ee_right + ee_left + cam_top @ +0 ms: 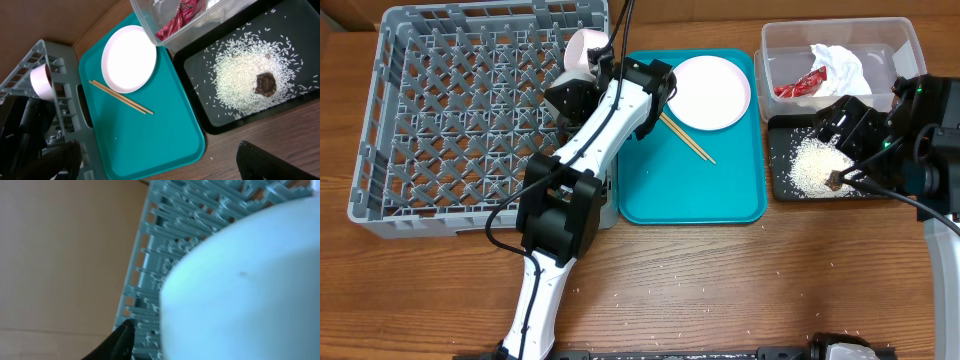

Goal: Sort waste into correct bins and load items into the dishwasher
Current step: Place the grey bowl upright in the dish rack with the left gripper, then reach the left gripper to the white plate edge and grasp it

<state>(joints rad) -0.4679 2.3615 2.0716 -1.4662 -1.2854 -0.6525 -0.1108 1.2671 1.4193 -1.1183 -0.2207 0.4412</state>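
My left gripper (pixel 592 68) is letting go of the grey bowl (pixel 584 48), tilted in the right back corner of the grey dish rack (pixel 440 120). In the left wrist view the bowl (pixel 240 280) fills the right half of the frame, with one finger (pixel 124 339) showing. The pale pink plate (pixel 710 92) and the chopsticks (pixel 687 138) lie on the teal tray (pixel 690 190). The napkin (pixel 840 65) and red wrapper (pixel 798 87) lie in the clear tub (pixel 770 45). Rice (pixel 815 165) and the brown lump (pixel 265 83) lie in the black tray (pixel 778 140). My right gripper (pixel 160 155) is open and empty above the trays. The pink cup is in the rack.
The left arm (pixel 575 170) stretches across the rack's right edge and the teal tray's left side. A few loose rice grains (pixel 620 295) lie on the wooden table in front of the tray.
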